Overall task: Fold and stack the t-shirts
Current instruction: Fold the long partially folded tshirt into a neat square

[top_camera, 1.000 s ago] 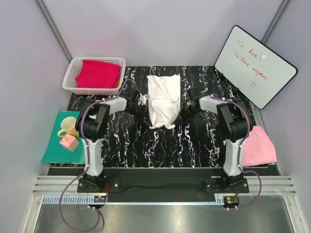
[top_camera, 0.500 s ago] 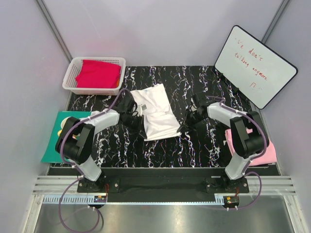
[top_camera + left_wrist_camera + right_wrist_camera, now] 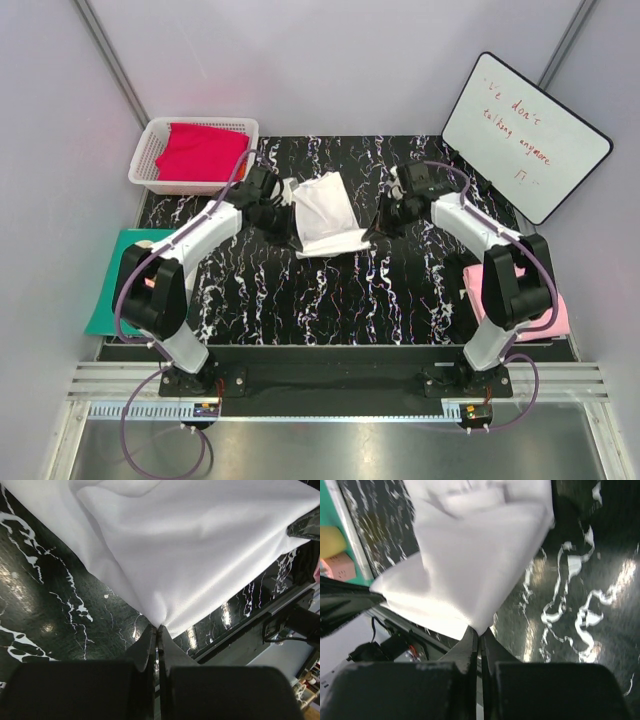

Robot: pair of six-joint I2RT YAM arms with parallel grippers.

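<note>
Over black marbled tabletop [image 3: 330, 290], white soft cloth t-shirt [image 3: 322, 212] stretching crosswise between left gripper [image 3: 158, 630] and right gripper [image 3: 480, 630], both clamping corners.

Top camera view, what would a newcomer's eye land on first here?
The white t-shirt bunched over the black marbled table, pinched at opposite sides by the left gripper and right gripper. Next, the crimson t-shirt in the white basket far left, and the whiteboard far right.

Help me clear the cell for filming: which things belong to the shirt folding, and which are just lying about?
Job: white t-shirt, red t-shirt, pink t-shirt.
Lying about: whiteboard, teal mat, white basket holding the red one.
</note>
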